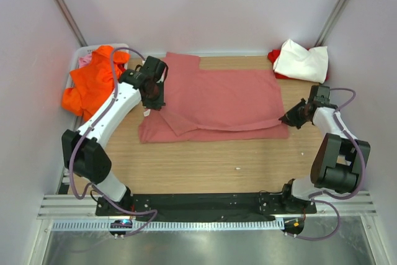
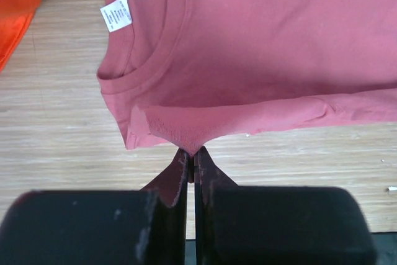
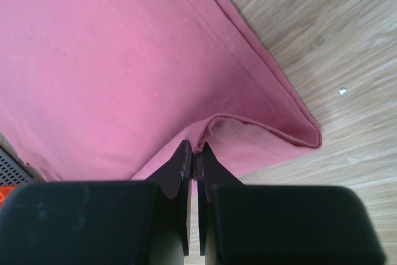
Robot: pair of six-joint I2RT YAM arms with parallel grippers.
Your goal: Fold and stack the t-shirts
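The dusty salmon-pink t-shirt (image 1: 217, 100) lies spread on the wooden table, its near edge partly folded over. My left gripper (image 1: 152, 98) is shut on its edge by the collar; the left wrist view shows the pinched cloth (image 2: 192, 134) and the white neck label (image 2: 116, 13). My right gripper (image 1: 290, 118) is shut on the shirt's folded right hem, seen in the right wrist view (image 3: 217, 125). The bright orange shirt (image 1: 93, 82) is heaped at the far left, with a bit of lighter pink (image 1: 85, 60) behind it. The white shirt (image 1: 302, 60) lies on the red one (image 1: 273, 56) at the far right.
The wooden table (image 1: 217, 166) shows bare board along the near side. A white bin (image 1: 77, 60) holds the orange heap at the far left corner. Pale walls close in left, right and behind. A small white speck (image 1: 237, 168) lies on the wood.
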